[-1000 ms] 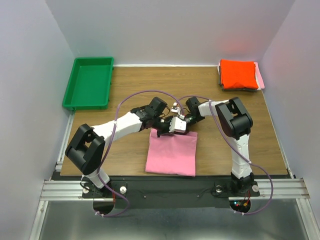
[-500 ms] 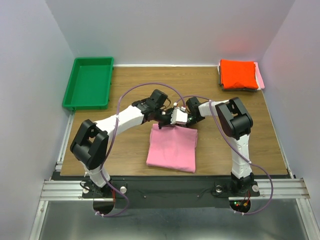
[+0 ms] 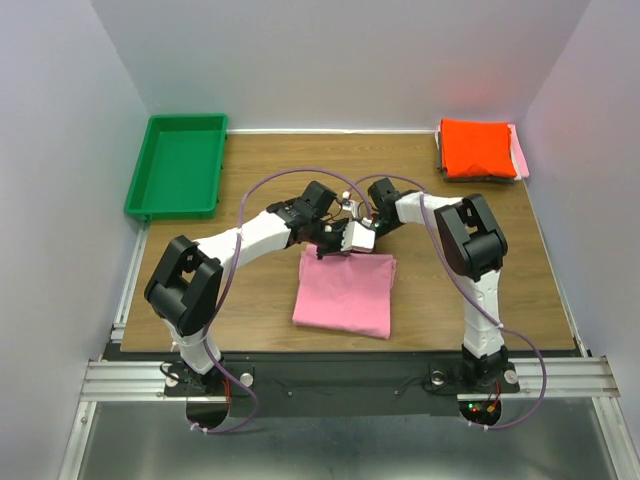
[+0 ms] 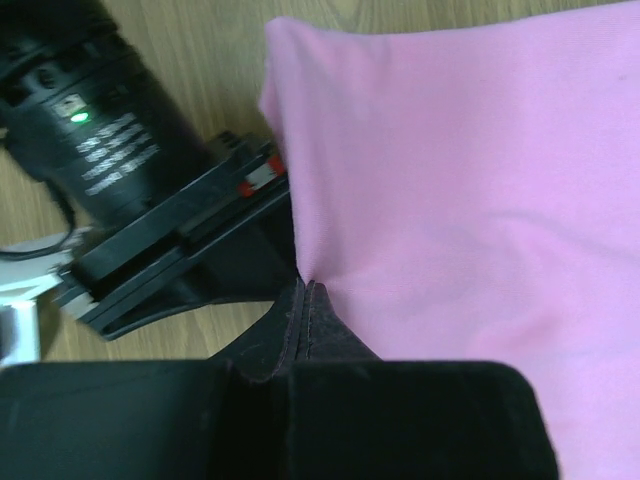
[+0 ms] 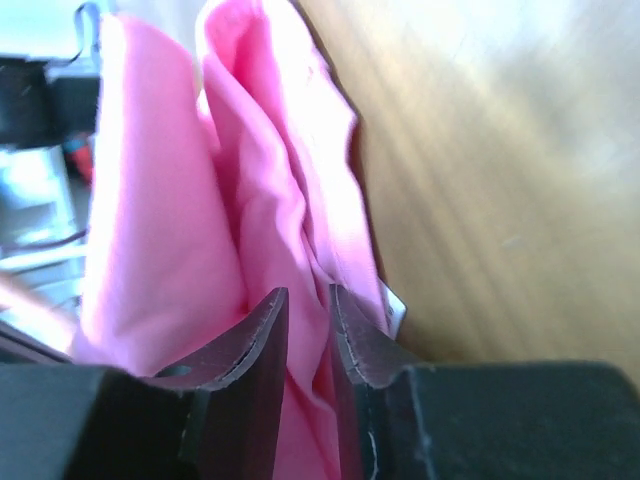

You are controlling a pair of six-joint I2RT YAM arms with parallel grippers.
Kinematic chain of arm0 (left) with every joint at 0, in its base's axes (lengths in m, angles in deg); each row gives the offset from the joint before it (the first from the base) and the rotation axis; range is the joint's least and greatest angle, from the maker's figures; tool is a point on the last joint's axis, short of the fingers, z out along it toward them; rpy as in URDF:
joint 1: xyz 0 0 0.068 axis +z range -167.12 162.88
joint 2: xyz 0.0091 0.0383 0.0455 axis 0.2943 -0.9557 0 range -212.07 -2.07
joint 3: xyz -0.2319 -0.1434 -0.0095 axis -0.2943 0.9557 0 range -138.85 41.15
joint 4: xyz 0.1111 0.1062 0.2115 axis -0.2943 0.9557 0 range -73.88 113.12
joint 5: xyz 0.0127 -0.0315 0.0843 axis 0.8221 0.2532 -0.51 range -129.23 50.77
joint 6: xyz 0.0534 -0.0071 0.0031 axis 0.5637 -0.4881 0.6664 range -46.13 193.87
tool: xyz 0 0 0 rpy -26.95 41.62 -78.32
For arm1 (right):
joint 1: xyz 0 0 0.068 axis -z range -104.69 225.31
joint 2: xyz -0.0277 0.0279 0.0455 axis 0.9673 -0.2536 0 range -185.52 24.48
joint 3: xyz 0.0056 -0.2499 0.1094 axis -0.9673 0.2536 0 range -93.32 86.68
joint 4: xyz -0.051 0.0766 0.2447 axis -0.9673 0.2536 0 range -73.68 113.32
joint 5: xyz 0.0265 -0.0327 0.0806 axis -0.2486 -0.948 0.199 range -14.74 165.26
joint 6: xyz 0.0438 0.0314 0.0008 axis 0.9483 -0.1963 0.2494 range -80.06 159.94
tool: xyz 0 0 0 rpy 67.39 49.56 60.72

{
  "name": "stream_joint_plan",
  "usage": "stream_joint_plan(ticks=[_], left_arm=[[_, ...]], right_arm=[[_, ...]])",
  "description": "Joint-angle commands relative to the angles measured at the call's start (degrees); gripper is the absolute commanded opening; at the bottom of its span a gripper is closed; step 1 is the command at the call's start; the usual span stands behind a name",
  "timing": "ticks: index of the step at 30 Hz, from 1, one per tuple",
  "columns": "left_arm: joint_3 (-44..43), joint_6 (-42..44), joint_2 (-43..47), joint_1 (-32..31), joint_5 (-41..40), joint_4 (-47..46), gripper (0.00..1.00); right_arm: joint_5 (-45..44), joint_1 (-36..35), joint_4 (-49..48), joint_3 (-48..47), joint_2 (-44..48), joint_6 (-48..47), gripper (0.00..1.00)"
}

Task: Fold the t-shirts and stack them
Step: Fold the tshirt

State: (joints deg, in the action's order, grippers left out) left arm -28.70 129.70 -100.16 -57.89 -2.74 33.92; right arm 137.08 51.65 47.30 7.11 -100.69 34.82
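Observation:
A bubblegum pink t-shirt (image 3: pixel 345 292) lies folded into a rectangle on the wooden table (image 3: pixel 270 180), near the front middle. My left gripper (image 3: pixel 326 247) is shut on its far left edge; in the left wrist view the jaws (image 4: pixel 305 290) pinch the pink cloth (image 4: pixel 470 160). My right gripper (image 3: pixel 362 241) is partly open on the far edge beside it, with pink folds (image 5: pixel 250 180) between its fingers (image 5: pixel 305 300). A folded orange-red t-shirt (image 3: pixel 477 148) lies on a stack at the far right corner, with a paler pink one (image 3: pixel 519 152) and a dark one under it.
A green plastic tray (image 3: pixel 178 165) stands at the far left corner. White walls close in the table on three sides. Purple cables loop above both arms near the grippers.
Both grippers have moved away from me, drawing the pink t-shirt's far edge up the table; the cloth now lies a little farther back and its far edge is straighter.

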Motion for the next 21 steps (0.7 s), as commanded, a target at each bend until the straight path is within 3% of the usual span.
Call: stream_joint_plan(ticks=[1, 19, 21], left_arm=[[0.76, 1.38, 3.69, -0.18, 2.01, -0.14, 0.00], [0.32, 3.49, 4.21, -0.53, 1.57, 1.18, 0.00], [0.06, 3.49, 4.22, -0.54, 1.48, 1.36, 0.00]], right_arm=[[-7.06, 0.19, -0.22, -4.54, 2.64, -1.47, 0.29], [-4.52, 3.70, 0.92, -10.95, 1.95, -2.08, 0.24], [-2.76, 4.15, 0.92, -11.75, 1.07, -2.17, 0.19]])
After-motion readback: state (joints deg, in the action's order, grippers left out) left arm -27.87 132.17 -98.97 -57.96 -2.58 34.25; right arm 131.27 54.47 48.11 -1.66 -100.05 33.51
